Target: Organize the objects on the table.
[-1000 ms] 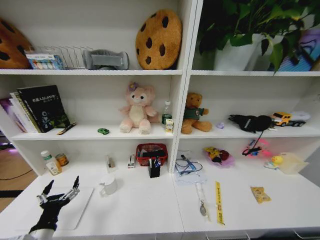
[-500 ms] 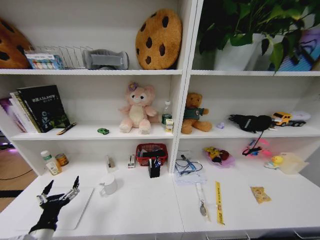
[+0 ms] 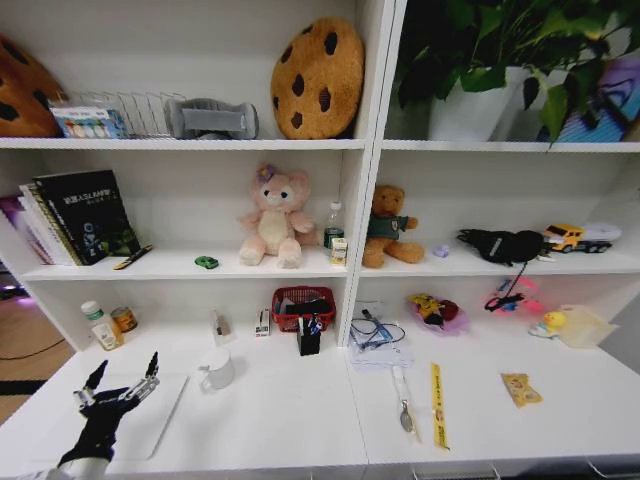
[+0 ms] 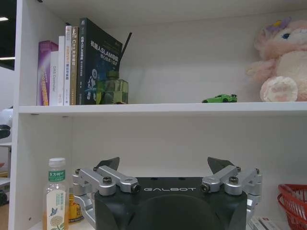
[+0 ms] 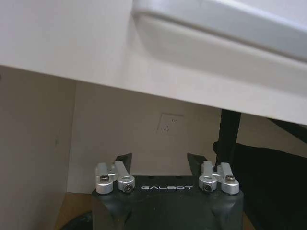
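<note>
My left gripper hovers open over the near left end of the white table, well above a thin white board lying flat. In the left wrist view the left gripper stands wide open with nothing between its fingers, facing the shelving. A tiny green toy car sits on the shelf above the table, left of the pink bear. A looped dark cable lies on a white pad mid-table. My right gripper hangs open below the table's underside.
A white mug, black pen holder and red basket stand mid-table. Bottles sit at the back left. A spoon, a yellow strip and a snack packet lie to the right. Books fill the shelf's left.
</note>
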{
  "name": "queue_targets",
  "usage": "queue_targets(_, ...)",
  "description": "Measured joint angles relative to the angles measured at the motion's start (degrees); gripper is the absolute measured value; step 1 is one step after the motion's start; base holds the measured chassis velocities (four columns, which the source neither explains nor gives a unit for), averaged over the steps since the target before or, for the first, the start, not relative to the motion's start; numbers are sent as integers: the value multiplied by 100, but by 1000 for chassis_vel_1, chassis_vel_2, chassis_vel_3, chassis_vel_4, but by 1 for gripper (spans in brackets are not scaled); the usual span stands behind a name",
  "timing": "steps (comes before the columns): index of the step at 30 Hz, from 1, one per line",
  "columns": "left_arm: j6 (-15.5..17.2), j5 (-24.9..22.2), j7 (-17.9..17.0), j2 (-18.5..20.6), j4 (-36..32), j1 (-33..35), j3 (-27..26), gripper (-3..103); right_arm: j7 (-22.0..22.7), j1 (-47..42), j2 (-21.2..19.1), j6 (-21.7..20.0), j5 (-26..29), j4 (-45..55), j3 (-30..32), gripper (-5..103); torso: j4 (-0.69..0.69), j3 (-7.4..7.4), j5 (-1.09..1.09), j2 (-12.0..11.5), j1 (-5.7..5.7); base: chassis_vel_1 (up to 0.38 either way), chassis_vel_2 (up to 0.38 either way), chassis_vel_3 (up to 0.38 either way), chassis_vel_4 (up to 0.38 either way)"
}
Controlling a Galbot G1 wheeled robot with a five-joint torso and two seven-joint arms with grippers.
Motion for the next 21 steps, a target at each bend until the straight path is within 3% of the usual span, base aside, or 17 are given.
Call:
queue_targets(6,0,0,0,0,0,0,0,100,83,-897,65,122,-221,848,133,93,-1,-1,0,1,0,0,0,0,0)
queue_targets(9,0,0,0,0,0,0,0,100,188,-1226,128,223,-327,1121,222,99,1,-1,-1,1,0,0,0,0,0)
queue_targets(14,0,0,0,0,0,0,0,100,341,-1848,235,359,-450,1584,293,100,0,-1,0,1,0,0,0,0,0)
queue_targets(19,0,0,0,0,0,0,0,100,917,-2734,391,738,-1545,2124,282,100,-1,-1,0,1,0,0,0,0,0)
queue_targets(21,0,0,0,0,0,0,0,100,1042,-2915,416,766,-1705,2311,291,100,-1,-1,0,1,0,0,0,0,0)
